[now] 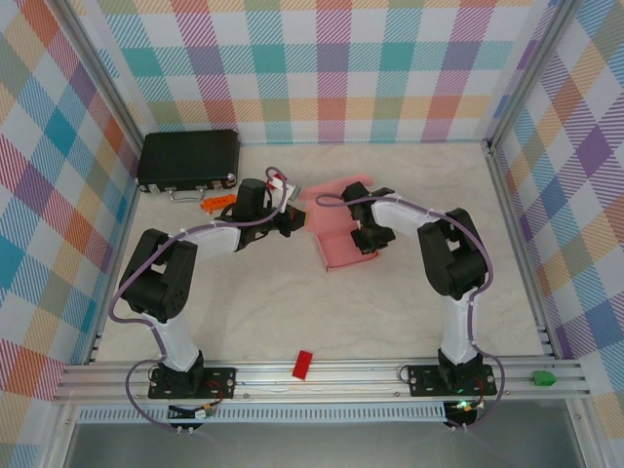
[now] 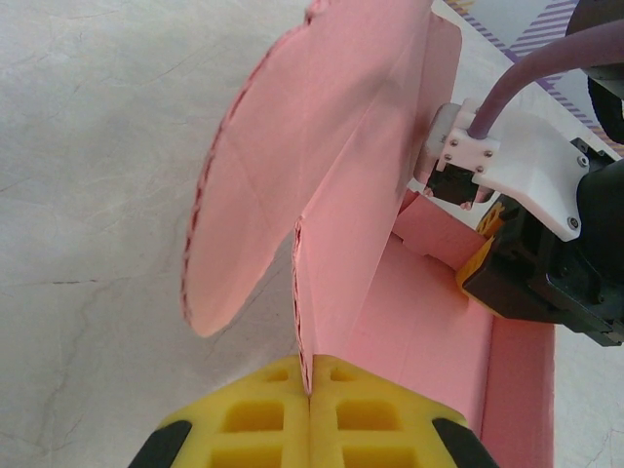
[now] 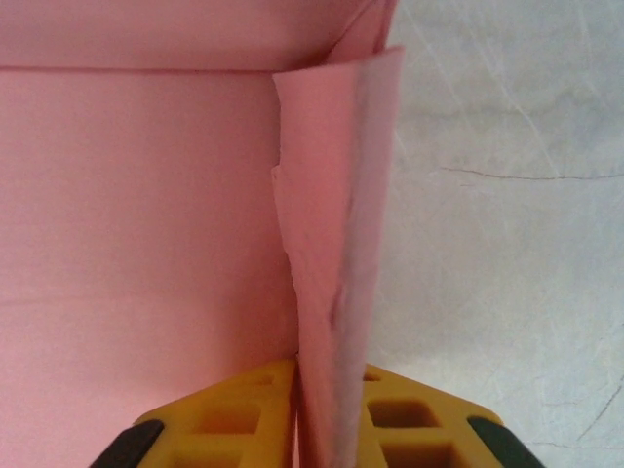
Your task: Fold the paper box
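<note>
The left hand (image 2: 309, 395) was clamped on one flap of the box (image 1: 336, 249). The right hand (image 3: 327, 400) was opening around another flap. The box sat on the tabletop (image 1: 292, 312).

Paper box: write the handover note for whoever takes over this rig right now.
Left tool: shut on the edge of an upright wall of the light-pink thin-card paper box.
Right tool: opening around a curled side flap of the same box.
Box: in the middle of the pale marbled tabletop, between the two arms.
Done: some walls are raised, and a rounded flap stands up beside the left tool.
Left: the box is open and only half formed. The loose flaps have yet to be folded in and the shape closed.
</note>
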Robot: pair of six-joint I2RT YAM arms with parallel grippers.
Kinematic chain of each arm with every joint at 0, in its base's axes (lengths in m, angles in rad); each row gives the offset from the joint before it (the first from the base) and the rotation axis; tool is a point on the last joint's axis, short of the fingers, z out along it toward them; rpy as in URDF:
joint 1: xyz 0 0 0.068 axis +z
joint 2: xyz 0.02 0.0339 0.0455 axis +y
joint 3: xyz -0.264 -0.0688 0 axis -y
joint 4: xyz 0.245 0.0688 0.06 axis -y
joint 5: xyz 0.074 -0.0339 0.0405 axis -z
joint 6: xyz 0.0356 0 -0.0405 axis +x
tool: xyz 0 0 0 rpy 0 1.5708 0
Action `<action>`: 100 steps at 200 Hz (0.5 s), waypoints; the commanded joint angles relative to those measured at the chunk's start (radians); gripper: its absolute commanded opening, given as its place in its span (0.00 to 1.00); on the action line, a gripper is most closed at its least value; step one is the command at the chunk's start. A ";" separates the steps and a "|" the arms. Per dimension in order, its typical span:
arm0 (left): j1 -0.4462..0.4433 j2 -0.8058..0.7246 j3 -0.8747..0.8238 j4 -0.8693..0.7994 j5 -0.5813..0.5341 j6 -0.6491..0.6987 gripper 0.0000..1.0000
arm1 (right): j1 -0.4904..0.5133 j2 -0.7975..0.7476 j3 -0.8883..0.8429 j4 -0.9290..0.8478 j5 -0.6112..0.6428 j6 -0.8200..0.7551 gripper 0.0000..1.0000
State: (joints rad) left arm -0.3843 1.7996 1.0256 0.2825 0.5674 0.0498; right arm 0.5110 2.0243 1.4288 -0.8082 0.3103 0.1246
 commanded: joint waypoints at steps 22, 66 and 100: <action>-0.007 -0.005 0.022 -0.017 0.016 0.023 0.00 | -0.005 -0.055 0.026 -0.040 -0.040 0.013 0.24; -0.007 -0.005 0.021 -0.011 0.018 0.022 0.00 | -0.004 -0.076 0.041 -0.040 -0.037 0.026 0.28; -0.007 -0.003 0.024 -0.012 0.017 0.022 0.00 | -0.005 -0.090 0.036 -0.043 -0.040 0.026 0.28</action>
State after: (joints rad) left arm -0.3843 1.7996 1.0260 0.2829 0.5674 0.0498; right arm 0.5098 1.9774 1.4494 -0.8257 0.2867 0.1314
